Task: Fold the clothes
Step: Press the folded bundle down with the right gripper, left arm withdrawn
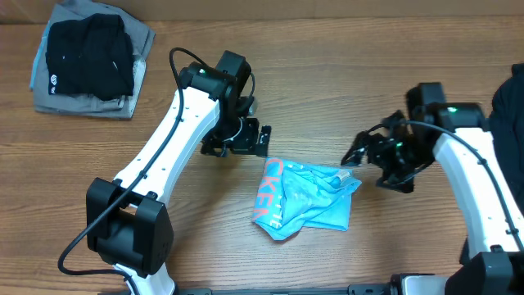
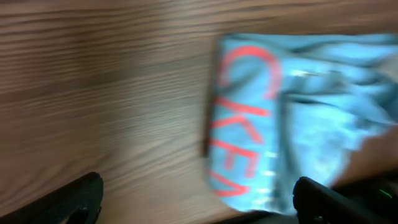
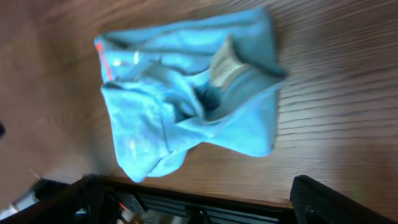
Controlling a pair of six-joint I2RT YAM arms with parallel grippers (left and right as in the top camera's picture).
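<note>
The T-shirt (image 1: 311,201) is soft, matt, crumpled cloth (its red lettering (image 2: 242,112) a flat print). The worktop (image 1: 344,74) is smooth, faintly sheened wood-grain; the left arm (image 1: 168,135), glossy white plastic.

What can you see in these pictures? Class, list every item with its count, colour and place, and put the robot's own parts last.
T-shirt: one, light blue with red lettering, crumpled mid-table between the two end effectors.
folded garments: one stack, black on grey, top left of the overhead view.
dark garment: one, near black, at the right edge, partly out of frame.
table: one, brown wood grain, under everything.
left end effector: one, black, open and empty, near the T-shirt's lettered edge.
right end effector: one, black, open and empty, near the T-shirt's opposite corner.
</note>
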